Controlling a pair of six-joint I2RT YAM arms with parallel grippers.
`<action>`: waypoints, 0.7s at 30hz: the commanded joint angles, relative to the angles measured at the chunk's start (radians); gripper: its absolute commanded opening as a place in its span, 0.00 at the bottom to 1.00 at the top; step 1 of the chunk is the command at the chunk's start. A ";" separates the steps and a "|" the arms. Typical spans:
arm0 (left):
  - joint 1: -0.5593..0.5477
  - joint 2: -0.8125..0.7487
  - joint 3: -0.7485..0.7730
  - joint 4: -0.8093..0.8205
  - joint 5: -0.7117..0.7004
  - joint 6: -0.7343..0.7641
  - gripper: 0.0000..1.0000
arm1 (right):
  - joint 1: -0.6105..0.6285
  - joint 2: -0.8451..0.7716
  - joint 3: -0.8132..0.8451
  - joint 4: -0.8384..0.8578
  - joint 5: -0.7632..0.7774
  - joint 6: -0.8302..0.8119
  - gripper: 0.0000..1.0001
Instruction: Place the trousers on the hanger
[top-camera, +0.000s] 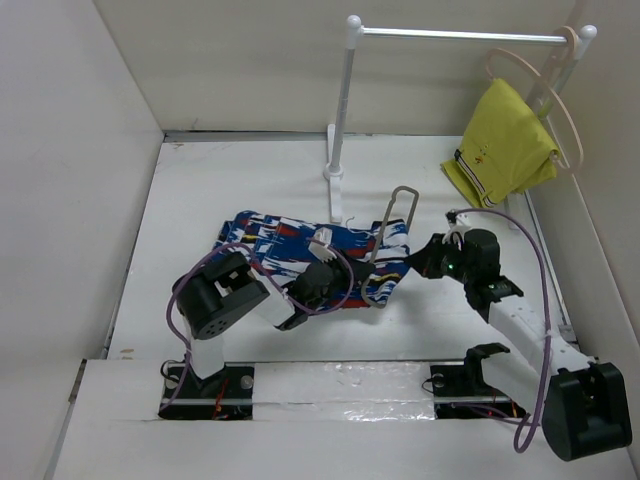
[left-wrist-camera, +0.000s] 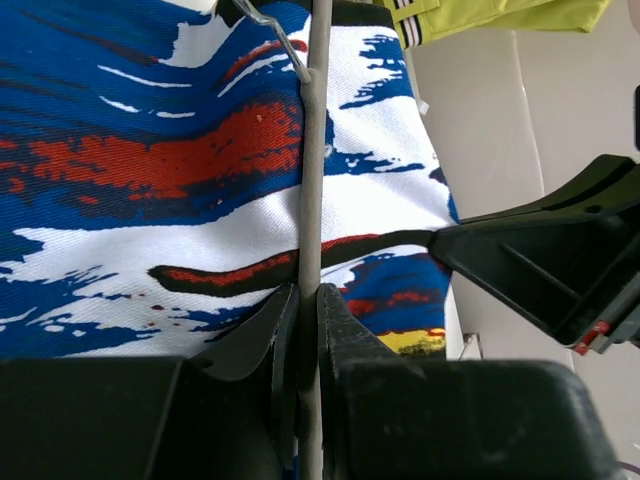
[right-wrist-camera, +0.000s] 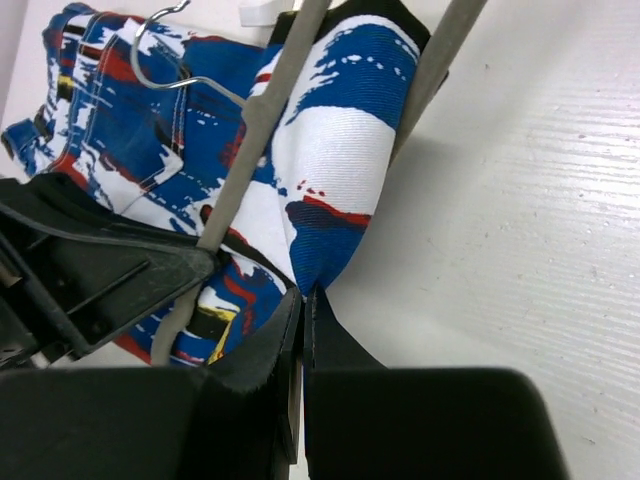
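Note:
The printed blue-and-white trousers (top-camera: 275, 248) lie crumpled on the table's middle. The grey wire hanger (top-camera: 385, 228) stands tilted over their right end, and a fold of fabric passes between its two bars (right-wrist-camera: 330, 150). My left gripper (top-camera: 330, 268) is shut on one hanger bar (left-wrist-camera: 311, 180), with the trousers (left-wrist-camera: 150, 170) behind it. My right gripper (top-camera: 425, 262) is shut on the trousers' right edge (right-wrist-camera: 330, 240), pinched at the fingertips (right-wrist-camera: 303, 292). The hanger's hook (right-wrist-camera: 160, 40) rests on the fabric.
A white-posted rail (top-camera: 450, 35) stands at the back, its post foot (top-camera: 335, 172) just behind the trousers. A yellow garment (top-camera: 505, 140) hangs on a beige hanger (top-camera: 565, 110) at the right. White walls close in the left, back and right.

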 joint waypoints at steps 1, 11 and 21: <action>0.035 0.060 -0.019 -0.084 -0.075 0.026 0.00 | -0.044 -0.020 0.084 0.049 -0.007 -0.015 0.00; -0.040 0.123 0.113 -0.168 -0.058 0.059 0.00 | -0.034 0.112 0.167 0.128 -0.087 0.009 0.00; -0.058 0.171 0.171 -0.293 -0.137 0.052 0.00 | -0.036 0.040 0.231 -0.014 -0.018 -0.023 0.00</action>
